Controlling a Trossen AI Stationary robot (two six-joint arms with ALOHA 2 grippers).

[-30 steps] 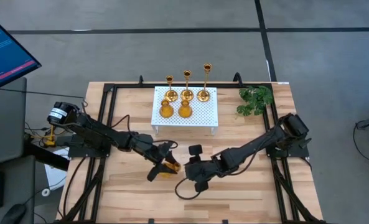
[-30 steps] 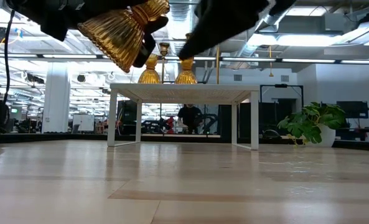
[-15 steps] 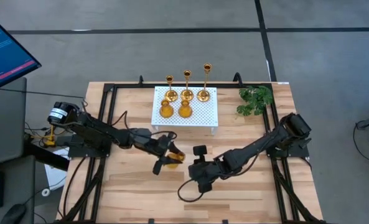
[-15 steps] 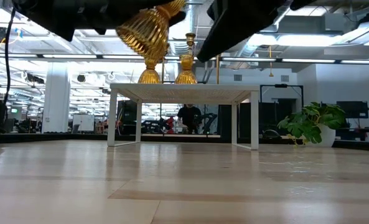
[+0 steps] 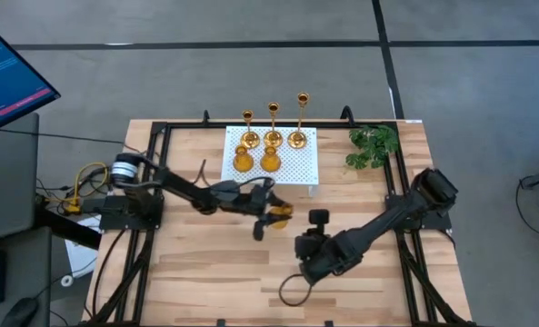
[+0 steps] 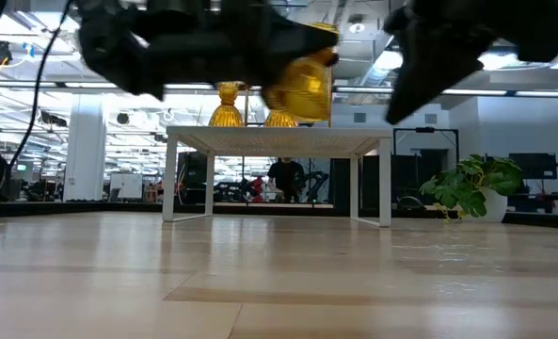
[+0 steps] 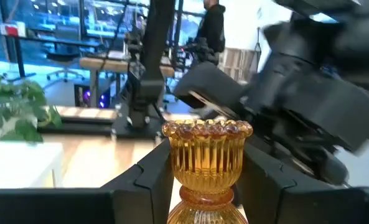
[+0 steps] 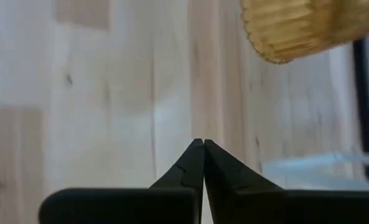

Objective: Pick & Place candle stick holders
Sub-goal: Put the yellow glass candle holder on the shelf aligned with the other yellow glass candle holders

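A short, squat, shiny gold ribbed candle holder point(image 5: 279, 212) is held tight in the left pincer point(image 5: 271, 214), clear above the wooden table point(image 5: 196, 272). In the left wrist view the gold cup point(image 7: 207, 155) is seen pressed between the two dark fingers point(image 7: 148, 180). A second ago this holder was carried farther from the small white raised stand with holes point(image 5: 298, 168); now it has been brought close to the front right corner of that stand. On the stand, five other gold holders are already set: three tall thin-stemmed ones point(image 5: 273, 124) along the back edge and two short cone-shaped ones point(image 5: 255, 161) in front of them. The carried one seems to be the sixth and last, so the job is judged to be nearly done, with only a lift onto the stand and a letting go left. The right pincer point(image 5: 317, 218) has been moved a little to the right and waits just beside the carried holder; its fingers point(image 8: 198, 163) are pressed together with nothing between them. A small green leafy plant point(image 5: 373, 145) is seen to the right of the stand and is not touched.
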